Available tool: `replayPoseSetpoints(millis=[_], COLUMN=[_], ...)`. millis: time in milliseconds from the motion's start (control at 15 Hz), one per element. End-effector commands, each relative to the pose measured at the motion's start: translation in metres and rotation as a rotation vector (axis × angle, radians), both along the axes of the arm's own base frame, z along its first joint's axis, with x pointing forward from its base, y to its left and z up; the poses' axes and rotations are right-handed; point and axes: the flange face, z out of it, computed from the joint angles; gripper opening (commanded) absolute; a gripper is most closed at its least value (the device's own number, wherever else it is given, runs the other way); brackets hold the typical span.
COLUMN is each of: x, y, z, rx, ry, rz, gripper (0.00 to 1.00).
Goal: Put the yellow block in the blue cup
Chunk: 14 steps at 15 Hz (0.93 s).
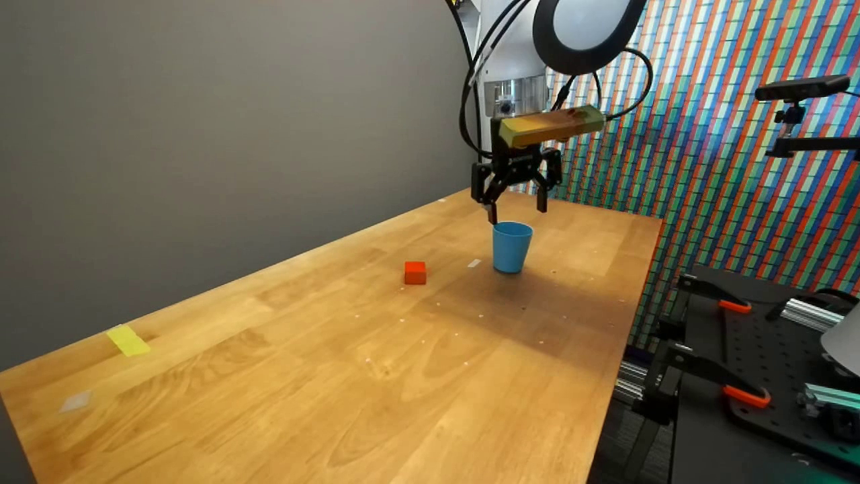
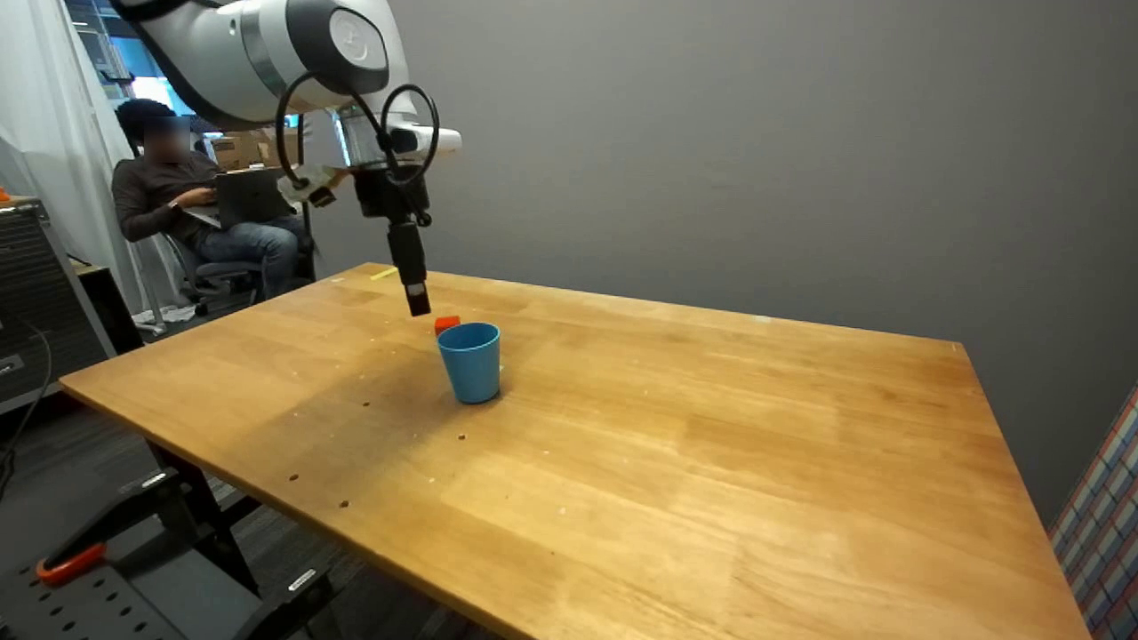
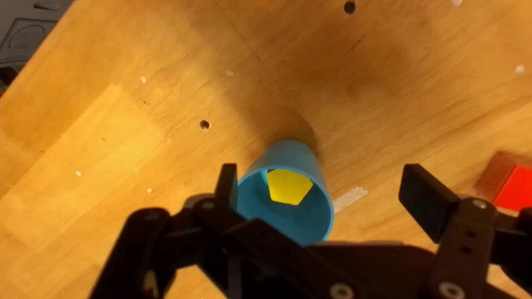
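The plain gray wall (image 1: 235, 134) wins on size, with the wooden tabletop (image 1: 322, 403) running alongside it and eating a big chunk of both exterior views. There's a seated person (image 2: 147, 200) back past the table in an exterior view, face blurred out. Then there's the Franka Panda arm (image 2: 258, 53) hanging over the table, with its Robotiq gripper (image 1: 517, 213) aimed down. Its fingers (image 3: 430, 195) are spread wide, pretty obvious in the wrist view, where one lines up right by the rim of the blue cup (image 1: 512, 252) and the opposite one is well off to the side. The cup stands upright on the wood, and in an exterior view the fingertip (image 2: 419, 307) shows a bit of space from it. Next down is a flat yellow strip (image 1: 128, 340) lying by the wall-side edge of the table, well apart from the cup. The red block (image 1: 415, 273) sits on the wood near the cup, not touching. The yellow block (image 3: 289, 187) is inside the cup: its bright face shows within the rim in the wrist view, toward the upper side as seen there. Can't tell how it rests down in there, and the cup hides it in both exterior views. Tiniest of the lot, a thin pale strip (image 3: 350, 198) just beside the cup.
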Motion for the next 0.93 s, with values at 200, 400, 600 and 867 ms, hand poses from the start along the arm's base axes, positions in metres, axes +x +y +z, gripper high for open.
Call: replayPoseSetpoints(millis=[200, 400, 600, 867], x=[-0.029, -0.038, -0.047, -0.049], y=[0.017, 0.012, 0.011, 0.014], z=[0.097, 0.137, 0.166, 0.163], rx=[0.055, 0.059, 0.092, 0.09], ry=[0.092, 0.093, 0.104, 0.12], rz=[0.14, 0.172, 0.221, 0.222], gripper=[1.0, 1.0, 1.0, 1.0])
